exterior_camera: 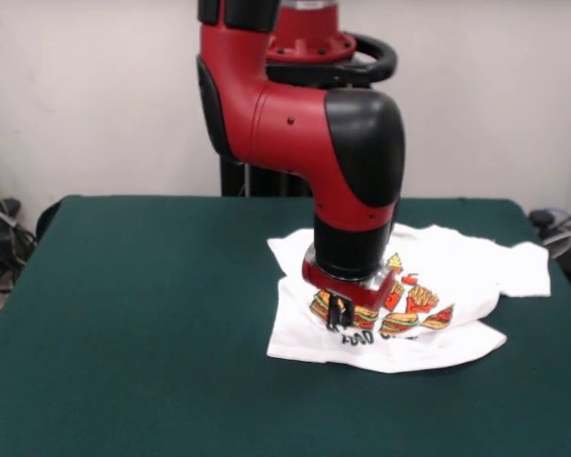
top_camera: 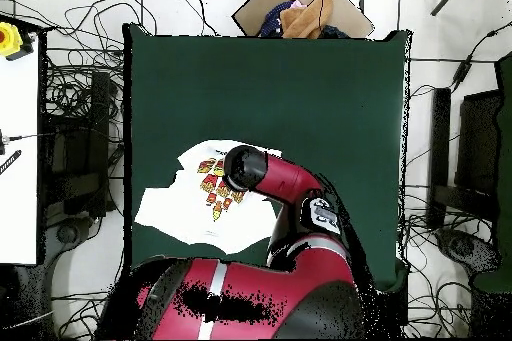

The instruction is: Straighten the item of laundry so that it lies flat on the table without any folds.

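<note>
The item of laundry (exterior_camera: 462,271), a white T-shirt with a red-orange burger and fries print, lies rumpled on the right part of the green table (exterior_camera: 152,314). One sleeve reaches toward the table's right edge, and the front hem is folded and uneven. My gripper (exterior_camera: 338,316) hangs from the red and black arm, straight down onto the printed chest, touching or nearly touching the cloth. In the overhead view the shirt (top_camera: 180,202) lies near the table's (top_camera: 300,87) left edge, close to the robot's base. There the arm's black wrist (top_camera: 245,169) covers the gripper.
The shirt's sleeve (exterior_camera: 528,271) ends close to the table's right edge. A cardboard box (top_camera: 300,12) with cloth in it sits beyond the far table edge. Cables (top_camera: 70,87) lie on the floor around the table. A white bench (top_camera: 18,157) stands alongside.
</note>
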Available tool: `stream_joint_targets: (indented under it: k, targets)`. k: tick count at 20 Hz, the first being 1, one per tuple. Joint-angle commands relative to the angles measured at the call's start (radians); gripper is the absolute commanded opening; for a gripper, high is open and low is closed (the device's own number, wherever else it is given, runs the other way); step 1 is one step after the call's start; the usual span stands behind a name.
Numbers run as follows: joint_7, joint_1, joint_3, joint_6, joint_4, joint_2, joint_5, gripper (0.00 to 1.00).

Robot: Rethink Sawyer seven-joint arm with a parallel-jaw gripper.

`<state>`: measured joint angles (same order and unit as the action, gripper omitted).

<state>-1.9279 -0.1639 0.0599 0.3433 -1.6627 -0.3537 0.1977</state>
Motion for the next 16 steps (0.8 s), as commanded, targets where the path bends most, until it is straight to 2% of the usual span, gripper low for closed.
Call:
stream_joint_targets:
  k: [1, 10, 13, 16]
  targets:
    - [-0.076, 0.044, 0.010, 0.010, 0.141, 0.147, -0.047, 0.00]
    - [-0.064, 0.009, -0.030, 0.015, 0.195, 0.181, -0.063, 0.00]
    - [-0.080, 0.015, -0.024, 0.009, 0.213, 0.207, -0.066, 0.00]
    - [-0.113, 0.044, 0.009, 0.057, 0.194, 0.186, -0.069, 0.00]
